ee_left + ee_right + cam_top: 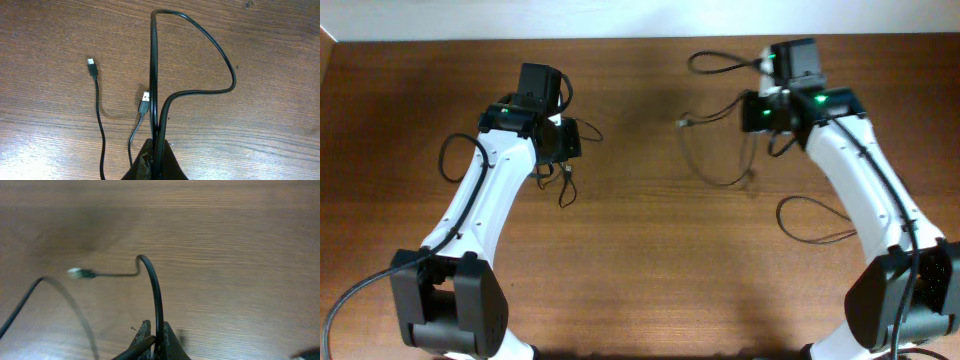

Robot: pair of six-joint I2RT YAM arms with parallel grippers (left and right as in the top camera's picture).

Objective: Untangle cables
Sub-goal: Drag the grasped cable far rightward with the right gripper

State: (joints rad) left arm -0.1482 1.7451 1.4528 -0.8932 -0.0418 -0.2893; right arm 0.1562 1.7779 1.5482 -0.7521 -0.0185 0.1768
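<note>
Two jobs are going on at once. On the left, the left gripper is shut tight on the left cord. That cord bends up into a big loop over the table. Two little plugs lie just beside it, and one has a silver tip. I think this arm should lift slowly and pull away from the other arm, so no loop catches. On the right, the right gripper is pinching the right cord. It curls over and ends in a small plug. The cables look thin, black and bendy, and the two bunches sit well apart.
</note>
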